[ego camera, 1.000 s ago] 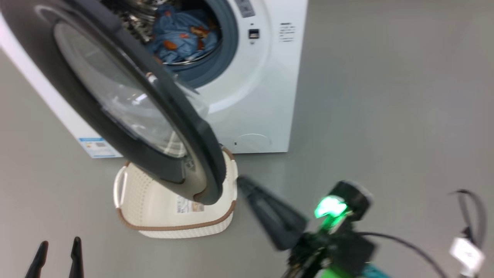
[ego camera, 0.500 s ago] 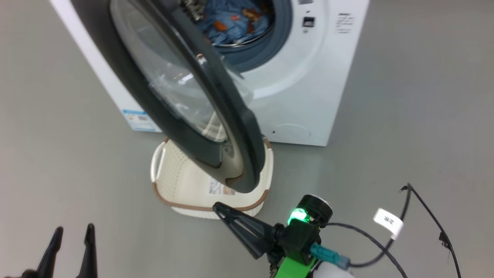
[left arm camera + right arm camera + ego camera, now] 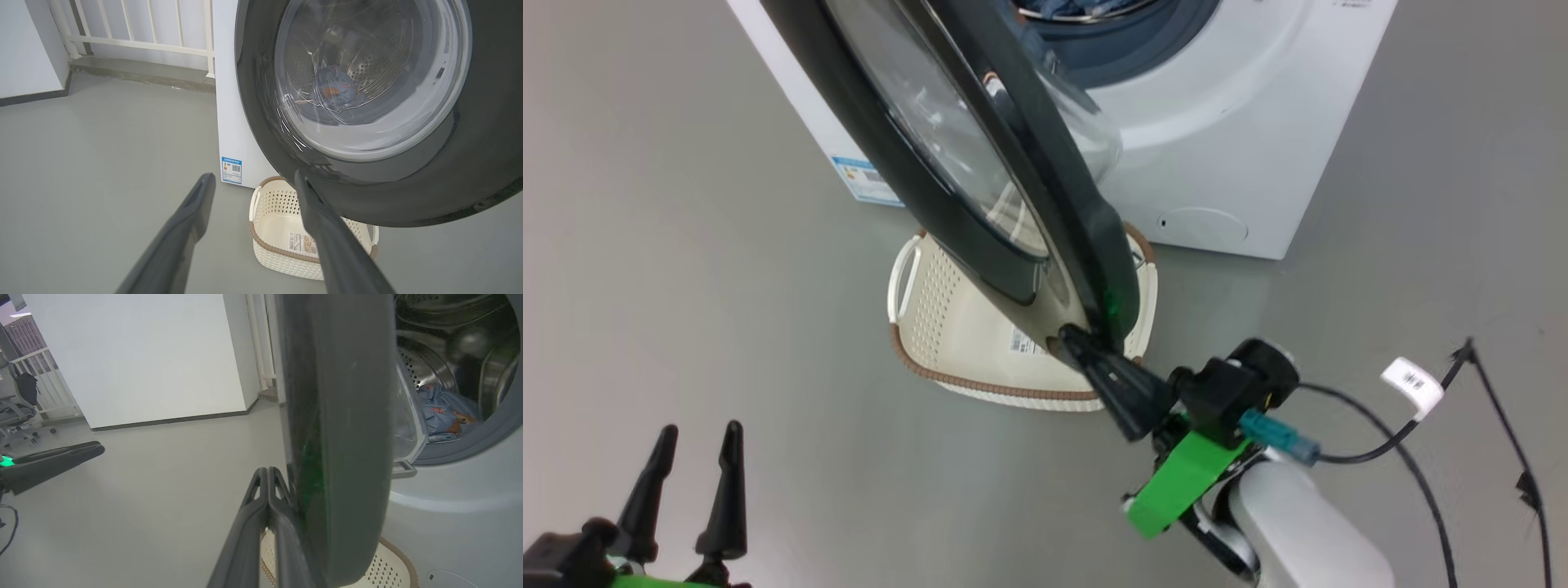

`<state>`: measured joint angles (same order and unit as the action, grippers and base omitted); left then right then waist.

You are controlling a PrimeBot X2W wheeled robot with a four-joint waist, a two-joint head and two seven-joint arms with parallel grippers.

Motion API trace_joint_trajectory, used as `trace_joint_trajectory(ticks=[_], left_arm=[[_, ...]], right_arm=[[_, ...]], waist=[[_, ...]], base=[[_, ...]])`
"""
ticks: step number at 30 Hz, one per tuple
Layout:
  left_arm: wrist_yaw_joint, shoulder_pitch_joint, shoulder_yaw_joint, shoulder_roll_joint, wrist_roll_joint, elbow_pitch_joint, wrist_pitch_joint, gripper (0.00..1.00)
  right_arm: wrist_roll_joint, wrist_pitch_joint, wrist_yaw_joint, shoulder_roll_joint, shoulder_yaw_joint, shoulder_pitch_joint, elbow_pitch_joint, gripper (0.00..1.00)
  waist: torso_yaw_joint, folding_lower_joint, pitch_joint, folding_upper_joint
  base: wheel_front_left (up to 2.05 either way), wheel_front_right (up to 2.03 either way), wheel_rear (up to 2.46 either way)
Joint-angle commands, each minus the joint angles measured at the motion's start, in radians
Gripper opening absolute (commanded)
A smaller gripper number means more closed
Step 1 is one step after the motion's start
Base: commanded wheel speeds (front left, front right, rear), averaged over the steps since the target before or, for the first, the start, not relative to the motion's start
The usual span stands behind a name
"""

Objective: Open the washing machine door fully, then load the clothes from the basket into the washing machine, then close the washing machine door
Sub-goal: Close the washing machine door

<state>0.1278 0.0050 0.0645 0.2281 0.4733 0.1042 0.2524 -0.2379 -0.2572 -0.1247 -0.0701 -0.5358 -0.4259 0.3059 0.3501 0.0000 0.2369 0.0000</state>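
Since a second ago the right fingers [image 3: 1115, 382] have moved from clear of the door [image 3: 1086, 237] to its bottom edge, at the lower centre of the head view. They are pressed shut, tips touching that edge, holding nothing. That door stands partly open from the washing machine [image 3: 1241, 147] at the top, hanging over the basket [image 3: 980, 382], which sits on the grey floor [image 3: 686, 245] with a paper label on its bottom. Left fingers [image 3: 727, 478] stand spread apart and empty at the lower left. Blue clothes [image 3: 439, 412] lie in the drum, upper right of the right wrist view.
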Motion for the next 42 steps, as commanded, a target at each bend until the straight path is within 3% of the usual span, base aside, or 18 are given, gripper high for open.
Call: trace_joint_trajectory(ticks=[1,12,28,33,42], left_arm=[[0.003,-0.041,-0.033,0.037,0.007,-0.015,0.009,1.00],[0.003,-0.108,0.017,0.067,0.046,-0.033,0.009,1.00],[0.003,-0.225,0.111,0.111,0.130,-0.057,0.009,1.00],[0.003,-0.262,0.164,0.112,0.149,-0.065,0.009,1.00],[0.003,-0.294,0.206,0.112,0.170,-0.081,0.009,1.00]], right_arm=[[0.015,-0.005,-0.006,0.020,0.006,-0.025,-0.022,0.00],[-0.032,-0.005,-0.006,0.020,0.212,-0.122,-0.034,0.00],[-0.047,-0.005,-0.006,0.020,0.296,-0.533,0.113,0.00],[-0.080,-0.005,-0.006,0.020,0.325,-0.621,0.143,0.00],[-0.036,-0.005,-0.006,0.020,0.392,-0.758,0.182,0.00]], waist=[[0.016,0.0000,0.031,0.0000],[-0.002,0.0000,0.121,0.0000],[-0.018,0.0000,0.316,0.0000],[-0.006,0.0000,0.362,0.0000],[0.002,0.0000,0.415,0.0000]], base=[[0.00,0.00,0.00],[0.00,0.00,0.00],[0.00,0.00,0.00],[0.00,0.00,0.00],[0.00,0.00,0.00]])
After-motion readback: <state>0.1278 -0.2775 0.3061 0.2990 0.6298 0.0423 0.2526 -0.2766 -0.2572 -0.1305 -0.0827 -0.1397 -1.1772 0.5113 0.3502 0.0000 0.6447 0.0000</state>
